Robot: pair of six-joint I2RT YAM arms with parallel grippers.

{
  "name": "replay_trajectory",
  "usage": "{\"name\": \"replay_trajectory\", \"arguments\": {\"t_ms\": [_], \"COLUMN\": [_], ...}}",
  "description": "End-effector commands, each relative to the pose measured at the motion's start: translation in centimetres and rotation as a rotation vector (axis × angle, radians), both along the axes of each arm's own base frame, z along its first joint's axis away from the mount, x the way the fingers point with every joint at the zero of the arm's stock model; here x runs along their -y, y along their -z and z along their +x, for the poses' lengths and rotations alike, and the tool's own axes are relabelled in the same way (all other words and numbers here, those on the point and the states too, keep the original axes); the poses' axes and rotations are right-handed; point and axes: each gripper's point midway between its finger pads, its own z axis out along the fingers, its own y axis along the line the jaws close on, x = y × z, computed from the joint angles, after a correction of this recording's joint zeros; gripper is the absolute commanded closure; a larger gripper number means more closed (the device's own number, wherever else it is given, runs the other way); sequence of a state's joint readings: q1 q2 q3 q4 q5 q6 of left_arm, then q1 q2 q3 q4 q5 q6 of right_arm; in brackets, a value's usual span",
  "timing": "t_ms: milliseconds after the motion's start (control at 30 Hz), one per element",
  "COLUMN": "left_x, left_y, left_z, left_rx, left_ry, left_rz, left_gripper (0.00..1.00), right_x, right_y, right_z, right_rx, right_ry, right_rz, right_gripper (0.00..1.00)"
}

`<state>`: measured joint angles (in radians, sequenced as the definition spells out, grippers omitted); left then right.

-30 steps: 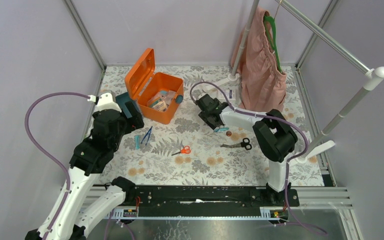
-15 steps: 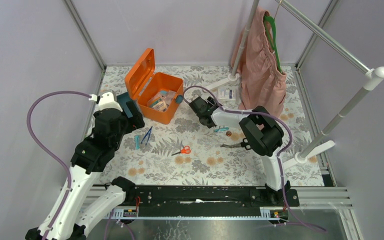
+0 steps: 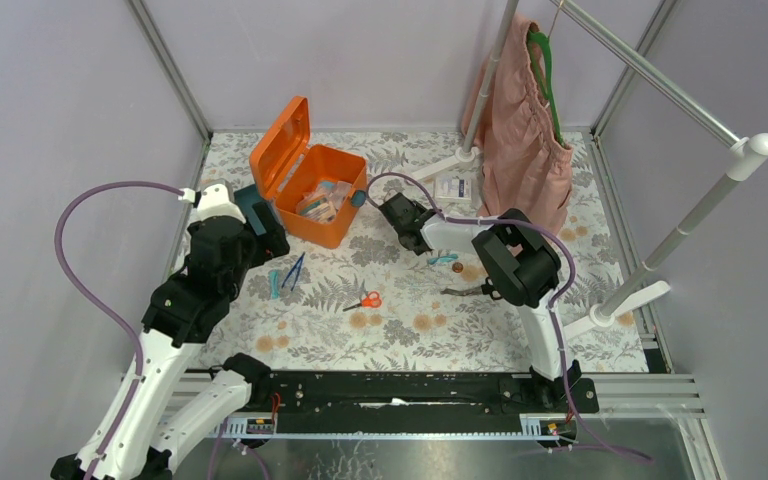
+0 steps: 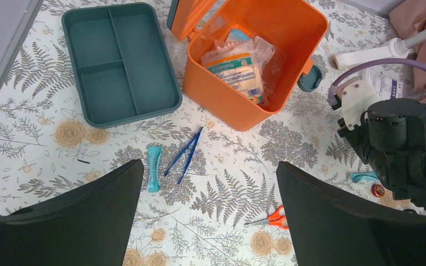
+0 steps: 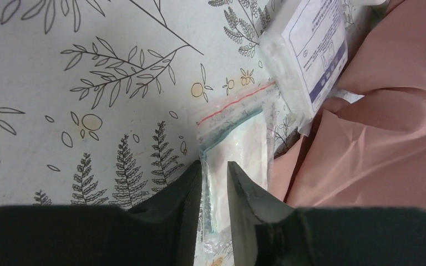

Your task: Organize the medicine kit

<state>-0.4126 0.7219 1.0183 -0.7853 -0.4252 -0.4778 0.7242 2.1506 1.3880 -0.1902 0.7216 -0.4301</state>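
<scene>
One white packet (image 5: 310,50), upper right in the right wrist view, carries blue and dark print, but it is too small and blurred to read. The packets (image 4: 236,69) inside the kit (image 4: 255,61) are printed too, and equally illegible.

The kit stands in the upper middle of the left wrist view with its lid swung open. Its tray (image 4: 119,61) lies out on the desk (image 4: 227,183), just left of the box at upper left.

The right arm (image 3: 515,260) is folded at the elbow in the centre right of the top view. Its forearm runs left, and the wrist sits low over the desk, just right of the kit. The right end effector (image 5: 213,165) has its fingers nearly together, closing on the edge of a clear zip bag (image 5: 238,138) with a red seal line. The bag lies beside the packet and against the pink garment (image 5: 377,138).

The left arm (image 3: 205,270) rises along the left edge of the top view, its wrist raised near the tray. The left end effector (image 4: 209,164) hangs with its fingers spread wide apart, holding nothing. Below it are blue tweezers (image 4: 184,155) and a teal tube (image 4: 153,169), and orange scissors (image 4: 272,216) lie at lower right.
</scene>
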Motion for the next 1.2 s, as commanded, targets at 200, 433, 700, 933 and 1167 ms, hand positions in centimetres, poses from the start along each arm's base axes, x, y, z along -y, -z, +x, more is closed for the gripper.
{"name": "replay_trajectory", "arguments": {"t_ms": [200, 433, 700, 933, 1167], "left_x": [0.4, 0.0, 0.1, 0.0, -0.3], "left_y": [-1.5, -1.7, -1.5, -1.5, -1.2], "left_z": [0.3, 0.1, 0.1, 0.0, -0.4], "left_rx": [0.047, 0.051, 0.05, 0.053, 0.051], "left_ry": [0.012, 0.003, 0.0, 0.0, -0.012], "left_rz": [-0.02, -0.013, -0.021, -0.023, -0.024], "left_gripper": [0.01, 0.01, 0.01, 0.01, 0.01], "right_x": [-0.4, -1.1, -3.9, -8.8, -13.6], "right_y": [-1.1, -7.5, -14.9, -20.4, -25.1], "right_z": [1.0, 1.5, -0.1, -1.6, -2.4], "right_rx": [0.051, 0.172, 0.211, 0.16, 0.078], "right_ry": [0.003, 0.03, 0.044, -0.004, -0.082], "right_rz": [0.05, 0.189, 0.555, 0.934, 1.214], "right_gripper": [0.95, 1.0, 1.0, 1.0, 1.0]}}
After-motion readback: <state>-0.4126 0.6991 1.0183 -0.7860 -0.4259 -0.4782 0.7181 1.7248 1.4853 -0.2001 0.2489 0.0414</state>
